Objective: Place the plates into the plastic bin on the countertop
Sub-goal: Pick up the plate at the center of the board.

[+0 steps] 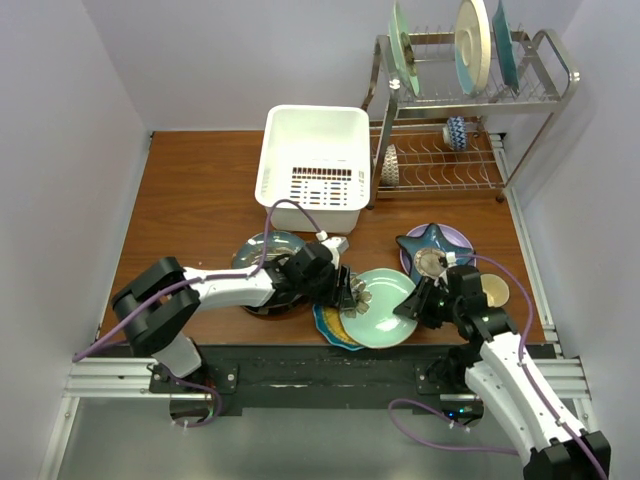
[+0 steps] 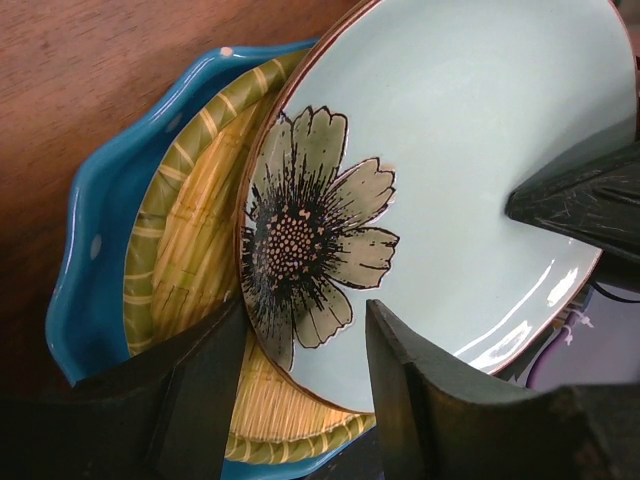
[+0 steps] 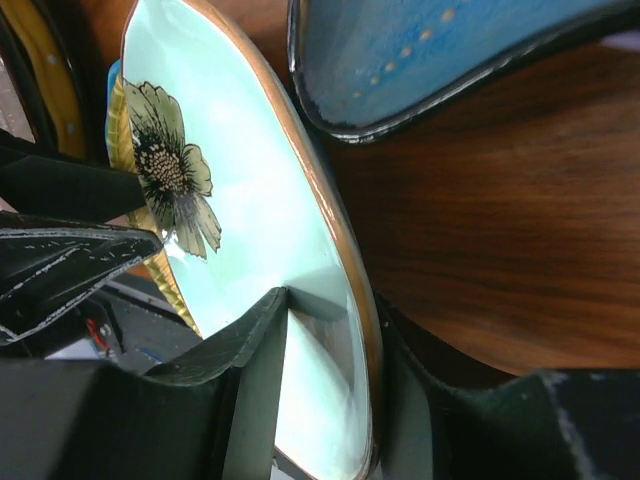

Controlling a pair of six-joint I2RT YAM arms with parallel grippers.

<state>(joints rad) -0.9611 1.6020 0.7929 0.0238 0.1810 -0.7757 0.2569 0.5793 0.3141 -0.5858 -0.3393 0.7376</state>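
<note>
The mint plate with a flower (image 1: 385, 310) (image 2: 460, 150) (image 3: 250, 200) is tilted over a striped plate (image 2: 190, 230) that lies in a blue dotted plate (image 2: 95, 270). My left gripper (image 1: 347, 290) (image 2: 305, 320) stands part open around its left rim, one finger under and one over. My right gripper (image 1: 418, 298) (image 3: 330, 300) stands open around the opposite rim. The white plastic bin (image 1: 315, 165) stands at the back of the countertop (image 1: 200, 200). A blue star-shaped plate (image 1: 430, 242) (image 3: 420, 60) rests on a lilac one (image 1: 462, 237). A dark teal plate (image 1: 262, 250) lies under my left arm.
A metal wire rack (image 1: 450, 150) stands at the back right with three large plates (image 1: 470, 45) upright on its top shelf. A black rail (image 1: 330, 365) runs along the near edge. White walls close in on both sides.
</note>
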